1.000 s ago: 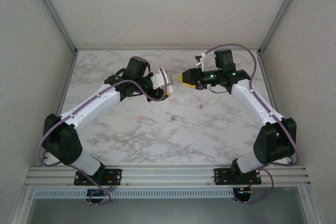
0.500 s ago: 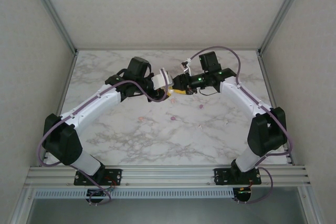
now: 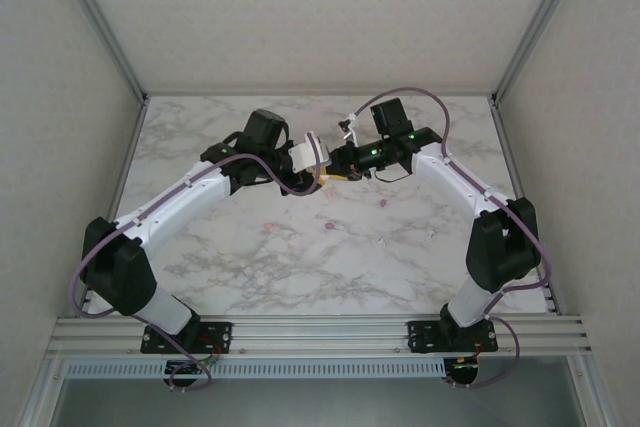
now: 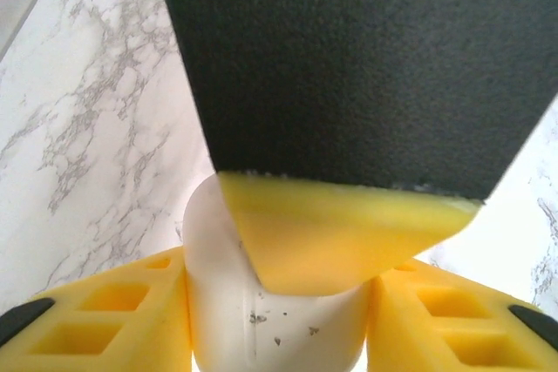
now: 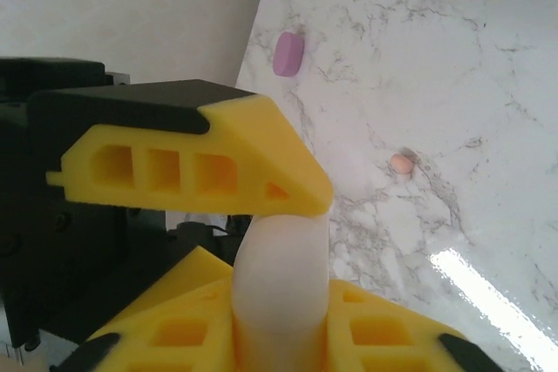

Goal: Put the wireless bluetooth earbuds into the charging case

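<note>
A white charging case (image 4: 270, 328) is held up above the table where the two grippers meet. My left gripper (image 4: 275, 324) is shut on it, a yellow finger against each side. My right gripper (image 5: 279, 328) is shut on the same case (image 5: 279, 276) from the opposite direction. One right finger (image 4: 331, 241) lies across the case's top in the left wrist view. From above, the left gripper (image 3: 316, 175) and right gripper (image 3: 336, 175) are tip to tip. Pink and purple earbuds (image 5: 288, 54) lie loose on the marble.
The marble table (image 3: 250, 247) carries several small loose pieces, pink (image 3: 381, 202) and purple (image 3: 330, 226), in front of the grippers. Grey walls and metal frame posts (image 3: 120, 57) close in the back and sides.
My right arm has swung left to meet the left gripper, and its jaws have closed onto the white case. The left arm has stayed in place.
</note>
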Controlling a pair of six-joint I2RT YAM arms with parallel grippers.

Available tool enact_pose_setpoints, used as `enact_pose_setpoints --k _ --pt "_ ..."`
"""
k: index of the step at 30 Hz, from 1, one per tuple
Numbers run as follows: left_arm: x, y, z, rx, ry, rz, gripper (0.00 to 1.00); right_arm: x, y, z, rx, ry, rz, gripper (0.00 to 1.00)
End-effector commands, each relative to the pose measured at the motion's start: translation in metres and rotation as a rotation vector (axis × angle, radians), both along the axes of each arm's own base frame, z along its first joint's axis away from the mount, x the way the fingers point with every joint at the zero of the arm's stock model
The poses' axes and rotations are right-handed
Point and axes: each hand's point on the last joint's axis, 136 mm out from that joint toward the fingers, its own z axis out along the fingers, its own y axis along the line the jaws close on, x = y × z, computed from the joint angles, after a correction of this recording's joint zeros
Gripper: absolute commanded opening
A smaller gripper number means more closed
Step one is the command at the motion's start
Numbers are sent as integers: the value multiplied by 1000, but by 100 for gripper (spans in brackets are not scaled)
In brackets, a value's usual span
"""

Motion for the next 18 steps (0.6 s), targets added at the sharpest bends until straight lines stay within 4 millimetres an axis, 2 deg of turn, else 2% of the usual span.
enact_pose_setpoints --k 1,4,7,13,18 --pt "-8 -1 29 -32 -55 -28 57 5 2 10 10 -65 6 19" --pt "-12 2 39 -78 -39 -20 64 1 1 23 53 -140 36 17" --pt "-14 14 55 -174 -1 17 72 -1 -7 38 93 -247 56 16" --pt "-24 45 93 -471 166 31 73 -10 -27 78 243 -542 116 16" --pt "-19 46 112 -612 300 46 70 -33 -33 103 337 -756 235 16"
